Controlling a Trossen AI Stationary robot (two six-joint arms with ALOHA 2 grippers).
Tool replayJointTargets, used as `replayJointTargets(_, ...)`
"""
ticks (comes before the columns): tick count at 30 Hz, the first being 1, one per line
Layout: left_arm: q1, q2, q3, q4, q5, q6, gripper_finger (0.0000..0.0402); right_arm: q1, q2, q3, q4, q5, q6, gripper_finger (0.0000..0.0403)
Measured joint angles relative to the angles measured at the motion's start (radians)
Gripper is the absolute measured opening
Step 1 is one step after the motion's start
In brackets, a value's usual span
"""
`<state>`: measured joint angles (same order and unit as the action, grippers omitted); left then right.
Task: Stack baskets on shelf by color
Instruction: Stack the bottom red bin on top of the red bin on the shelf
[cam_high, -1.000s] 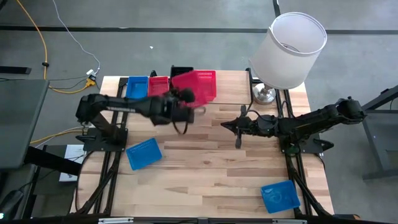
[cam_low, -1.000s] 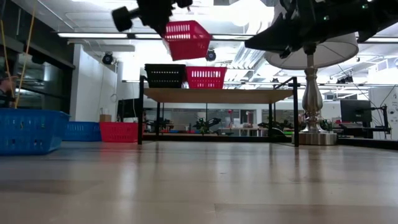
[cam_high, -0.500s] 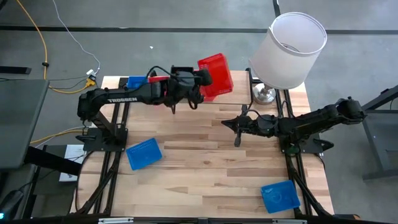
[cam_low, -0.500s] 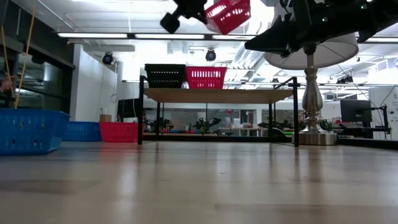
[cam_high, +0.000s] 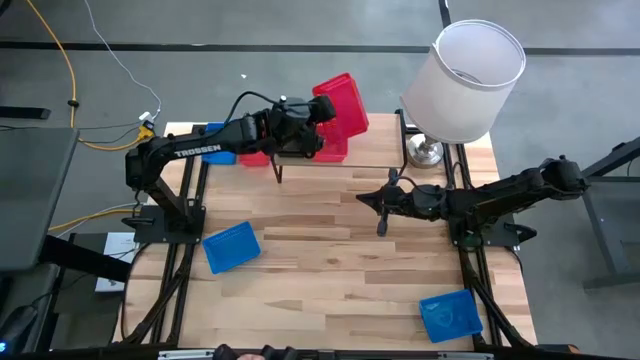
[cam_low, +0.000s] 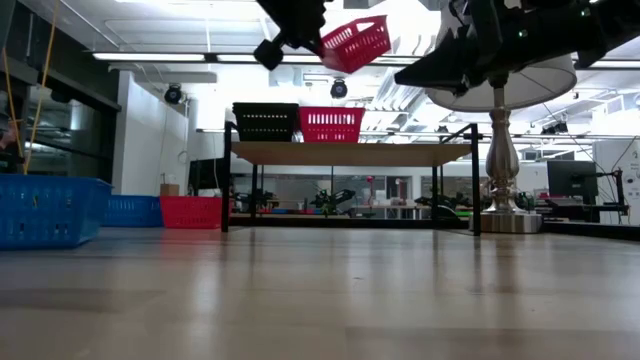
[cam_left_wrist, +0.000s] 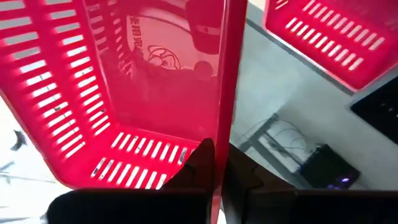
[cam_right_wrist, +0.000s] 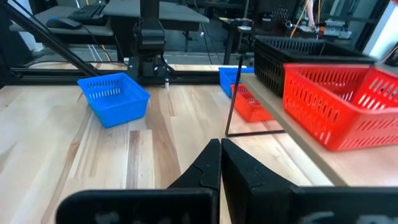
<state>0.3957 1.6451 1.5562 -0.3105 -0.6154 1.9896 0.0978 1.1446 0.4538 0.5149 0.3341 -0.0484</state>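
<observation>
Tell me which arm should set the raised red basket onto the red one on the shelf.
Left. Its gripper already grips the red basket above the shelf; the right gripper hangs shut, empty, mid-table.

A tilted red basket (cam_low: 355, 44) hangs high above the shelf (cam_low: 350, 153). On the shelf's plank sit a black basket (cam_low: 265, 122) and another red one (cam_low: 331, 125), side by side toward its left end.

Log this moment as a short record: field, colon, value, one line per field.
left hand: shut on the held red basket, raised above the shelf
held red basket tilt: tilted, not level
on shelf: black basket beside a red basket
right hand: shut, empty, waiting over mid-table
on table: near-left blue basket, near-right blue basket
beside shelf: lamp
</observation>
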Motion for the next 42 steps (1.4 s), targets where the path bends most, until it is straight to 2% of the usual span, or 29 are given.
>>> replayJointTargets(4,-0.004,0.0,-0.063,0.106,0.032,0.045,0.0,0.002,0.0,0.0,-0.012,0.0,0.028,0.0)
replayJointTargets(12,0.01,0.001,-0.201,0.33,0.158,-0.005,0.0,0.031,0.0,0.0,-0.018,0.0,0.032,0.0)
replayJointTargets(18,0.029,0.0,-0.25,0.38,0.245,-0.049,0.0,0.042,0.0,0.0,-0.018,0.001,0.026,0.0)
replayJointTargets(22,0.036,0.0,-0.258,0.378,0.262,-0.103,0.0,0.042,0.0,0.0,-0.018,0.027,0.026,0.0)
replayJointTargets(37,0.043,-0.001,-0.258,0.343,0.52,-0.395,0.0,0.042,0.0,0.0,-0.021,0.031,0.033,0.0)
replayJointTargets(42,0.073,-0.018,-0.257,0.287,0.695,-0.552,0.0,0.042,0.0,0.0,-0.023,0.031,0.033,0.0)
